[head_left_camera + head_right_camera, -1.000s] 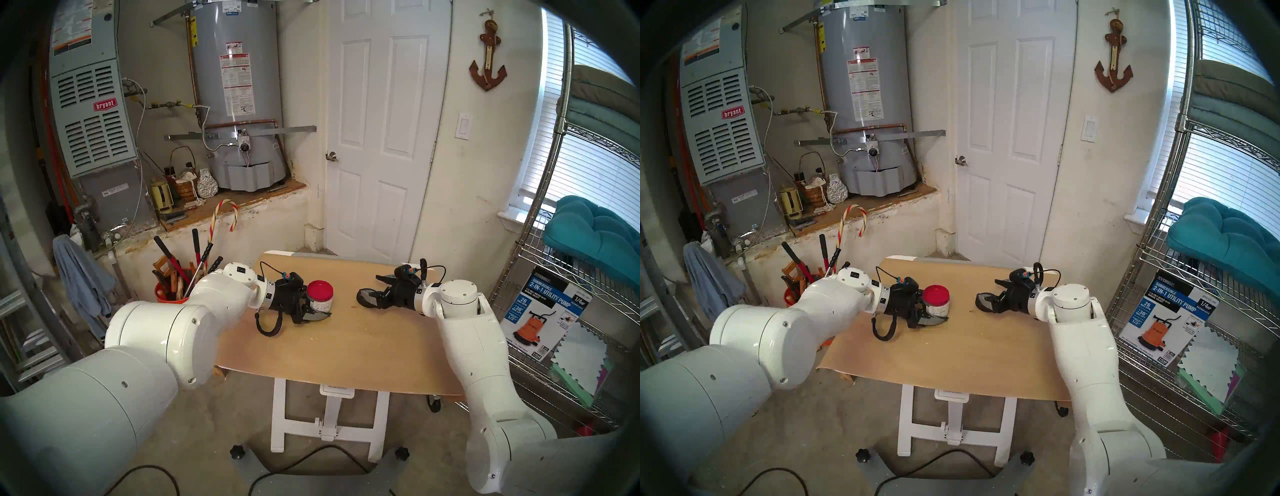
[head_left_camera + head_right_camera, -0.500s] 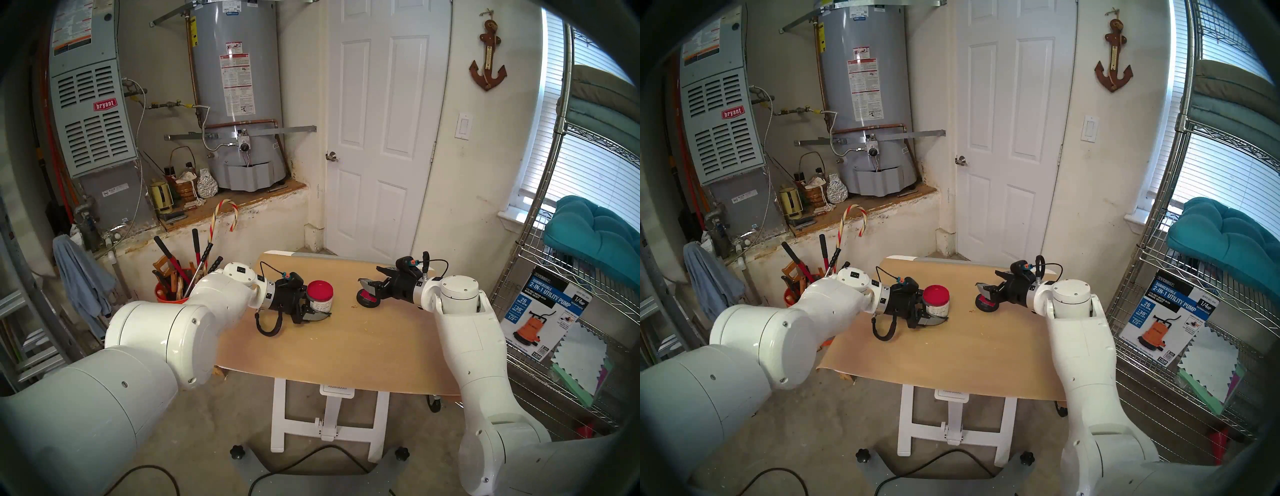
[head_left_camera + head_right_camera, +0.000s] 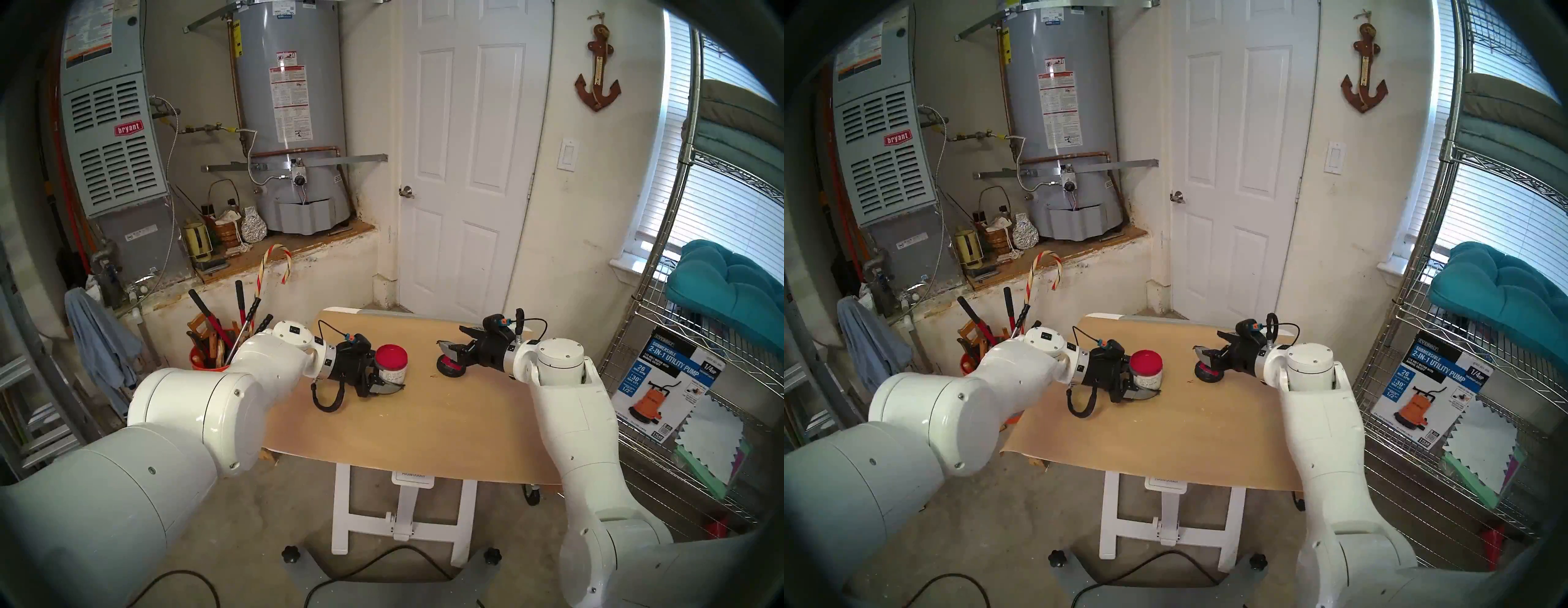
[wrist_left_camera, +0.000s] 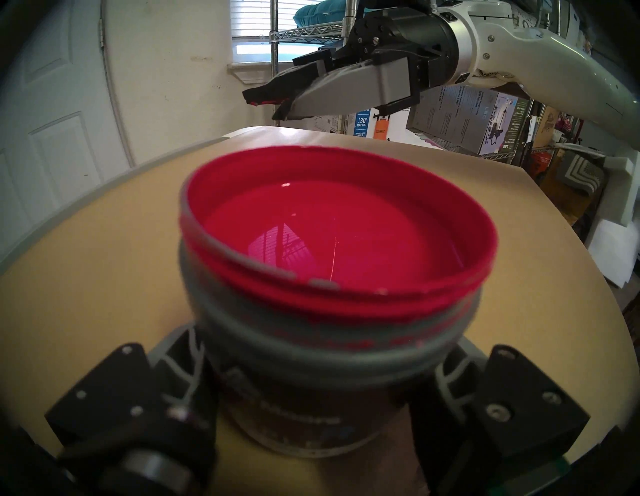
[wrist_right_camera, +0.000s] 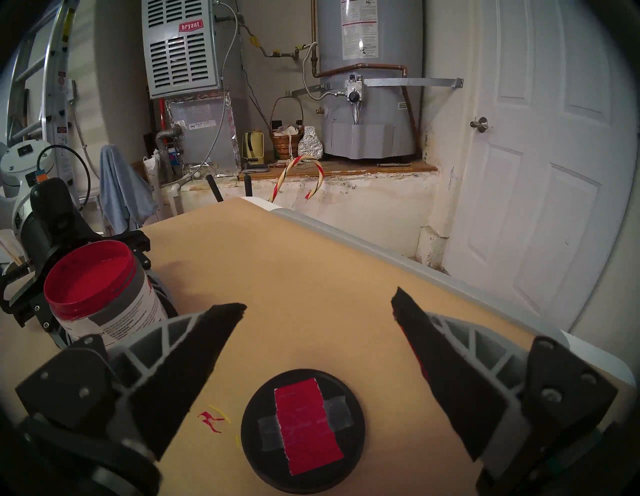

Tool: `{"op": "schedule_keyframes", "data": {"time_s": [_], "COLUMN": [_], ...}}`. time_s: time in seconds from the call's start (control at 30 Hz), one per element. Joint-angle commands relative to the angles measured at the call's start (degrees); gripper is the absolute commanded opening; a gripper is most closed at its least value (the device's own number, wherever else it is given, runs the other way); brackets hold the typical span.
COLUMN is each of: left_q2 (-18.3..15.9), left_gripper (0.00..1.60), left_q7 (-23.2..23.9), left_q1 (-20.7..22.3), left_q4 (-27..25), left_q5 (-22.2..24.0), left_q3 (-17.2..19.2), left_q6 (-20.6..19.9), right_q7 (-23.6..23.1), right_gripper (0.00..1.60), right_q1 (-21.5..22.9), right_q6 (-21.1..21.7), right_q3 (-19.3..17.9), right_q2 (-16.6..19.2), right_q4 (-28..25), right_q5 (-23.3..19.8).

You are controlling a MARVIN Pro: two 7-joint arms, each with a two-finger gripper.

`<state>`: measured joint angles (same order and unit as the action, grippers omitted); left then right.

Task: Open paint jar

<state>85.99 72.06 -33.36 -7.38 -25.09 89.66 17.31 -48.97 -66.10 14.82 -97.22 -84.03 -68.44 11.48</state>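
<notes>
The paint jar [image 3: 392, 363] stands on the table with its top off, red paint showing inside [image 4: 336, 259]. My left gripper [image 3: 392, 374] is shut on its white-grey labelled body from the left side. The black round lid [image 5: 303, 429], with a red patch taped on top, lies flat on the table to the jar's right [image 3: 452, 368]. My right gripper [image 5: 318, 301] hangs open a little above the lid, touching nothing, its fingers spread wide [image 3: 453, 338].
The tan table top [image 3: 424, 424] has a small red paint smear [image 5: 209, 417] beside the lid. An orange bucket of tools [image 3: 212, 344] stands off the table's left edge. A wire shelf [image 3: 700, 382] stands to the right.
My right gripper has risen off the lid and drawn back slightly, leaving the lid lying uncovered on the table. The left gripper and jar have not moved.
</notes>
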Motion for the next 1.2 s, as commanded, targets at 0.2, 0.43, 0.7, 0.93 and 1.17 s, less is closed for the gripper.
{"op": "schedule_keyframes", "data": {"time_s": [0.2,0.43,0.7,0.93,1.17], "left_q2": [-0.6,-0.4,-0.1,0.0,0.0], "left_gripper": [0.00,0.00,0.00,0.00,0.85], "left_q7": [1.4,1.1,1.2,0.1,-0.3], "left_q1": [1.4,1.4,1.3,1.1,1.2], "left_q4": [-0.5,-0.5,-0.6,-0.8,-0.6], "left_q5": [-0.2,-0.5,-0.3,-0.6,-0.8], "left_q3": [-0.1,-0.5,-0.3,-0.5,-0.6], "left_q6": [-0.3,-0.6,-0.5,-0.2,-0.3], "right_q7": [-0.4,-0.5,-0.8,-1.0,-1.1], "right_gripper": [1.60,1.60,1.60,1.60,1.60], "right_q1": [1.2,1.1,0.9,0.7,0.5], "right_q6": [-1.1,-1.0,-1.0,-1.0,-1.1], "right_q3": [0.4,0.4,0.3,0.2,0.1], "right_q2": [-0.6,-0.6,-0.7,-0.7,-0.7], "right_q4": [-0.7,-0.9,-1.1,-1.3,-1.6], "right_q5": [-0.5,-0.4,-0.4,-0.4,-0.4]}}
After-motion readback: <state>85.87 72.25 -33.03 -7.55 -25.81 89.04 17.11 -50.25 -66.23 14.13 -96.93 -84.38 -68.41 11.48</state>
